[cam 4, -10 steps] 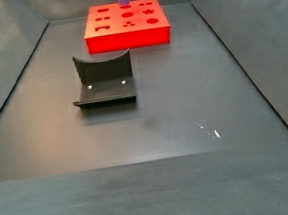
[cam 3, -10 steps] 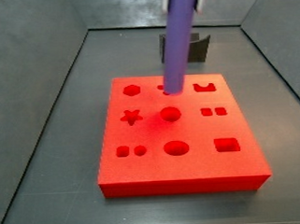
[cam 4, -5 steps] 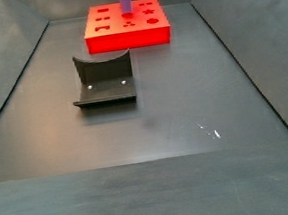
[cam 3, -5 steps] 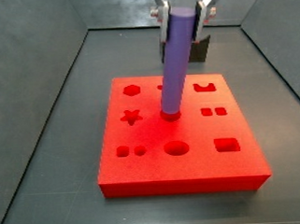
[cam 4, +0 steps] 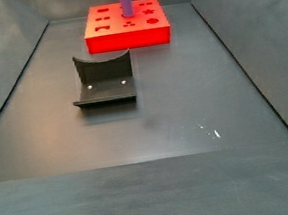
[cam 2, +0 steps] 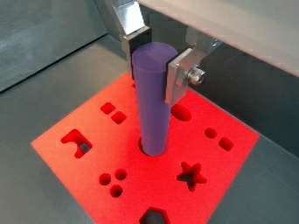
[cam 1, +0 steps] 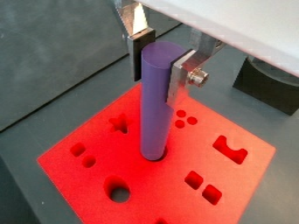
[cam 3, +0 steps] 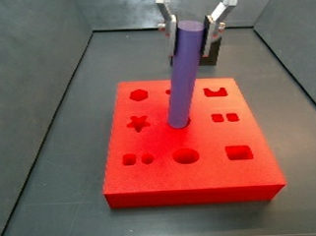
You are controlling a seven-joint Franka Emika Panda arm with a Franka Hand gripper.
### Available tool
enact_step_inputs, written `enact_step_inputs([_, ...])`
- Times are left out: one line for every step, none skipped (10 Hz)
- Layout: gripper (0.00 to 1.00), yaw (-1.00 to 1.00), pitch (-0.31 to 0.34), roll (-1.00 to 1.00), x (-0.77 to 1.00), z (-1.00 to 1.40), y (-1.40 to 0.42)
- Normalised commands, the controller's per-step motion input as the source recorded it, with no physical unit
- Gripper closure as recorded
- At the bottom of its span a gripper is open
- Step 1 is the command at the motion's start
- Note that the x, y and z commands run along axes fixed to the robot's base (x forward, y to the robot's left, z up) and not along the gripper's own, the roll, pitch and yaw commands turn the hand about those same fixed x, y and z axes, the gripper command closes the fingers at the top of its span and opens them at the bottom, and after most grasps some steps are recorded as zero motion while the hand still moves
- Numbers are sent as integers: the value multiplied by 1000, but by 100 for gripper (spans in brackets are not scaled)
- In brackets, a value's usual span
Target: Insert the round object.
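Standing upright below gripper [cam 1: 160,54], purple round object [cam 1: 155,101], top clamped between fingers [cam 2: 184,74], foot at red block [cam 3: 189,143] round hole. Fixture [cam 4: 104,80] visible in side view.

Matte smooth purple peg [cam 1: 156,101], matte red block [cam 3: 189,148], silver metal end effector [cam 1: 162,54] above

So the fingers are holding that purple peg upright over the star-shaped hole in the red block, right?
Not the star. The gripper holds the purple peg upright with its lower end at the round hole in the middle of the red block; the star-shaped hole sits off to one side, as a side view shows.
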Motion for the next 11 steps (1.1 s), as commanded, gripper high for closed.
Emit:
enact_step_inputs([100,57,-16,0,177,-257,-26])
enact_step_inputs([100,63,-9,29,171,-291,0])
enact_step_inputs([100,63,0,71,166,-283,0])
enact_step_inputs([100,37,0,77,74,-320,-9])
enact_step_inputs([100,34,0,83,66,-374,-14])
enact_step_inputs([100,0,0,150,0,-486,0])
enact_step_inputs([100,0,0,149,0,-540,0])
enact_step_inputs([100,0,0,127,0,-580,0])
enact_step_inputs([100,0,0,106,0,-534,-3])
enact_step_inputs([100,0,0,27,0,-203,0])
enact_step_inputs([100,0,0,0,0,-143,0])
